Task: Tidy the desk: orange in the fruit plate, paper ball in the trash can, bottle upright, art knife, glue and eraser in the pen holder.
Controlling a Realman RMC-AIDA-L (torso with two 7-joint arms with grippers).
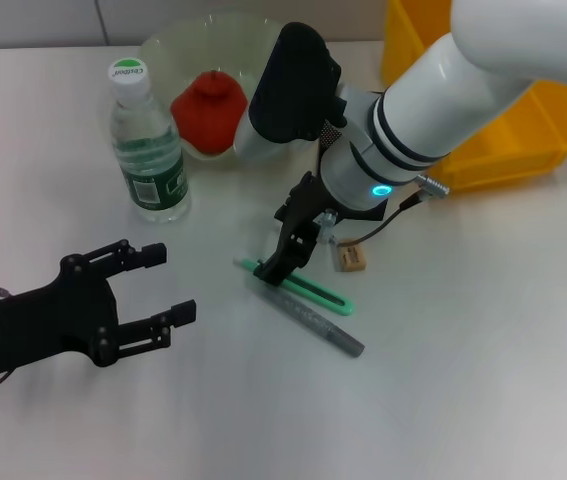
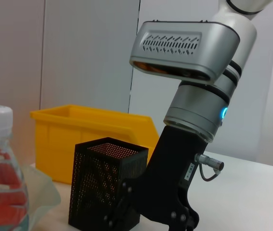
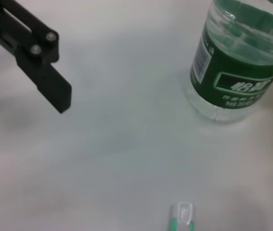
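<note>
Right now the right gripper (image 1: pixel 285 262) reaches down at the middle of the white desk (image 1: pixel 483 360), its black fingers lowered onto the near end of the green art knife (image 1: pixel 308 288); whether they have closed on it cannot be told, since they hide that end. The knife lies flat, and the grey glue stick (image 1: pixel 321 325) lies alongside it, touching or nearly so. Just beside them, toward the yellow bin (image 1: pixel 523 130), sits the small tan eraser (image 1: pixel 351 258). The left gripper (image 1: pixel 158 283) hovers low at the near left of the desk, its two fingers spread wide apart and holding nothing. The water bottle (image 1: pixel 148 150) stands upright with its white cap on, near the clear fruit plate (image 1: pixel 188 45), which holds a red-orange fruit (image 1: pixel 206 110). In the left wrist view the black mesh pen holder (image 2: pixel 105 187) stands upright on the desk between the yellow bin and the right arm. The right wrist view shows the bottle's green label and the tip of the knife (image 3: pixel 182 217), well apart from a finger of the left gripper
</note>
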